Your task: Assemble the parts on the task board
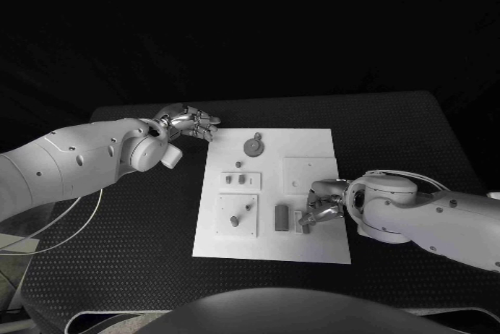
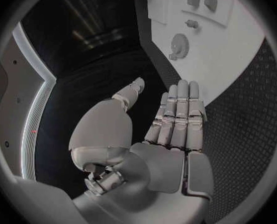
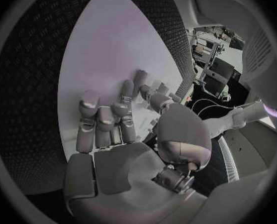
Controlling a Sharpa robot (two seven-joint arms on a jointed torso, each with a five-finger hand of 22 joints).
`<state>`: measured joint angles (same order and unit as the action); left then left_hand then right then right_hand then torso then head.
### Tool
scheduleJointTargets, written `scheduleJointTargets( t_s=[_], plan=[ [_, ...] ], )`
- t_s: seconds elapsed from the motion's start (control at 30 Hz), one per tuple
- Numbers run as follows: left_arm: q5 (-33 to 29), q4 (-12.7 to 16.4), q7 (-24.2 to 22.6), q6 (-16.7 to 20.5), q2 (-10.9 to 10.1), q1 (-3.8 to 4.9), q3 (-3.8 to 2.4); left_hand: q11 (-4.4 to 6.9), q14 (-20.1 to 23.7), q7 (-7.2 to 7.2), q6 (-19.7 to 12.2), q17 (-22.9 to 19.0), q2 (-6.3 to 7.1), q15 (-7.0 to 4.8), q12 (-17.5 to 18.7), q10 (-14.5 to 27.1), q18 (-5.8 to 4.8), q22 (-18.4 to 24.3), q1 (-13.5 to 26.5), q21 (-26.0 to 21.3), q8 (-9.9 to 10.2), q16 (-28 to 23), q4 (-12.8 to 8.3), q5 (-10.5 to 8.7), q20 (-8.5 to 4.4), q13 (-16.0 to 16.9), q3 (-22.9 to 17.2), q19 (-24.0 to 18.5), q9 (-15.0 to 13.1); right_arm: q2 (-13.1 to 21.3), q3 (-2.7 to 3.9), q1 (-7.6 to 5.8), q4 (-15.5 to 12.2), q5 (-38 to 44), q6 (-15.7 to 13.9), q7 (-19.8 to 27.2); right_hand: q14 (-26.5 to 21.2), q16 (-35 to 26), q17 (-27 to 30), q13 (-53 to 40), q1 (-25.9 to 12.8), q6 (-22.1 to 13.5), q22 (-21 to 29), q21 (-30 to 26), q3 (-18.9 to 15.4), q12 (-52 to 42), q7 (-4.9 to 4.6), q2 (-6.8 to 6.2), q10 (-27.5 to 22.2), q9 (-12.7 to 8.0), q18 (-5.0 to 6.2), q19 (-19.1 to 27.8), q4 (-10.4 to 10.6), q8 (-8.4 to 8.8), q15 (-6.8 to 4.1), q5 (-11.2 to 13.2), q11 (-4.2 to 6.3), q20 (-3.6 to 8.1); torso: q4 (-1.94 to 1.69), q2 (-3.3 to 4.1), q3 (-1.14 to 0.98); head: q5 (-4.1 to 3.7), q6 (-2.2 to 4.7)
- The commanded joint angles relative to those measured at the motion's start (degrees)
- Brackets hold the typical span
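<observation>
the left hand (image 1: 191,122) is over the black counter (image 1: 125,240), just beside the far left corner of the white task board (image 1: 313,251). its fingers (image 2: 178,115) are straight with nothing in them. the right hand (image 1: 321,202) is over the board's right side, fingers curled in; i cannot tell if it holds anything. small parts (image 1: 240,180) and a round gear (image 1: 253,144) sit on the board.
</observation>
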<state>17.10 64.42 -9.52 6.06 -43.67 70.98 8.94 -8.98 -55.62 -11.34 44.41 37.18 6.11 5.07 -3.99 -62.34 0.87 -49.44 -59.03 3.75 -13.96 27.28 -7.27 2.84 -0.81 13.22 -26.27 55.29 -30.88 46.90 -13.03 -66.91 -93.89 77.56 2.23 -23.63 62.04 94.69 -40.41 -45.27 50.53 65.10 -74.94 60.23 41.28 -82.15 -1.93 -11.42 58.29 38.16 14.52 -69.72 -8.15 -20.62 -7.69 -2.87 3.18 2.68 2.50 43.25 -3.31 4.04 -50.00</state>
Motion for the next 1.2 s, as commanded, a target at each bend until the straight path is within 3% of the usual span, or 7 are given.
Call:
scheduleJointTargets(
  t_s=[0.03, 0.83, 0.93, 1.07, 1.2],
  plan=[
    [0.5, 0.0, -0.3, -1.2, 0.0, -0.02, -0.01, 0.12, -0.4, -0.88, -0.4, 0.1, 0.27, -0.13, -0.1, 0.4, 0.39, 0.1, 0.0, 0.3, -0.4, -0.3, 0.3, 0.11, 0.09, -0.1, 0.0, -0.4, -0.1, 0.7, -1.15, 1.06, 2.1, 3.7, 4.0, -4.7, 0.2, -0.4, -0.1, -0.1, 0.1, -0.9, -0.4, 0.0, 0.3, 0.3, -1.23, -0.49, 0.3, -0.1, 0.48, -0.3, 0.1, 0.46, -0.01, -0.2, -0.27, -0.01, -0.03, 0.01, -0.05, 0.13, 0.0],
    [0.5, 0.0, -0.2, -1.3, 0.0, -0.08, 0.03, 0.13, -0.4, -0.87, -0.4, 0.1, 0.27, -0.11, -0.1, 0.3, 0.39, 0.1, 0.0, 0.3, -0.4, -0.4, 0.4, 0.11, 0.09, -0.1, 0.0, -0.4, -0.1, 2.0, -1.15, 0.39, 2.1, 1.2, 4.5, -3.8, -0.7, -1.1, -0.3, -0.7, -0.3, -1.8, -0.3, -0.8, 0.9, 1.3, -1.69, -1.37, -0.5, 0.1, 0.48, 0.5, 0.7, 1.12, 0.06, -0.2, -0.74, -0.24, 0.01, 0.01, -0.04, -0.13, 0.0],
    [0.5, 0.1, -0.2, -1.2, -0.1, -0.08, 0.04, 0.13, -0.4, -0.87, -0.4, 0.1, 0.27, -0.11, -0.1, 0.3, 0.39, 0.1, 0.0, 0.3, -0.4, -0.4, 0.4, 0.11, 0.09, -0.1, 0.0, -0.4, -0.1, 2.0, -1.15, 0.39, 1.9, 2.8, 4.9, -4.3, -0.7, -1.2, -0.3, -0.8, -0.4, -1.8, -0.3, -0.8, 0.9, 1.3, -1.7, -1.36, -0.5, 0.1, 0.48, 0.5, 0.8, 1.13, 0.07, -0.2, -0.75, -0.24, 0.03, 0.01, -0.02, -0.12, 0.0],
    [0.5, 0.1, -0.2, -1.3, -0.1, -0.08, 0.04, 0.13, -0.4, -0.87, -0.4, 0.2, 0.28, -0.11, -0.1, 0.3, 0.39, 0.1, 0.0, 0.3, -0.4, -0.4, 0.4, 0.11, 0.09, -0.1, 0.1, -0.4, -0.1, 1.8, -1.15, 0.39, 1.2, 11.7, 5.7, -5.0, -0.9, -1.3, -0.3, -0.8, -0.5, -2.1, -0.2, -0.9, 0.9, 1.5, -1.81, -1.73, -0.7, 0.1, 0.48, 0.7, 1.0, 1.3, 0.09, -0.2, -0.85, -0.28, 0.05, 0.02, 0.0, -0.15, 0.0],
    [0.6, 0.2, -0.2, -1.2, -0.1, -0.08, 0.05, 0.13, -0.4, -0.86, -0.4, 0.2, 0.27, -0.11, -0.1, 0.3, 0.39, 0.1, 0.0, 0.3, -0.4, -0.4, 0.4, 0.11, 0.09, -0.1, 0.1, -0.4, -0.1, 1.8, -1.16, 0.4, 0.4, 18.2, 6.2, -5.7, -1.6, -1.7, -0.5, -1.1, -1.7, -2.8, -0.2, -1.5, 1.3, 2.2, -2.16, -3.05, -1.3, 0.1, 0.48, 1.3, 3.4, 1.89, 0.36, -0.2, -1.19, -0.49, 0.02, 0.03, 0.01, -0.19, 0.0]
  ],
)
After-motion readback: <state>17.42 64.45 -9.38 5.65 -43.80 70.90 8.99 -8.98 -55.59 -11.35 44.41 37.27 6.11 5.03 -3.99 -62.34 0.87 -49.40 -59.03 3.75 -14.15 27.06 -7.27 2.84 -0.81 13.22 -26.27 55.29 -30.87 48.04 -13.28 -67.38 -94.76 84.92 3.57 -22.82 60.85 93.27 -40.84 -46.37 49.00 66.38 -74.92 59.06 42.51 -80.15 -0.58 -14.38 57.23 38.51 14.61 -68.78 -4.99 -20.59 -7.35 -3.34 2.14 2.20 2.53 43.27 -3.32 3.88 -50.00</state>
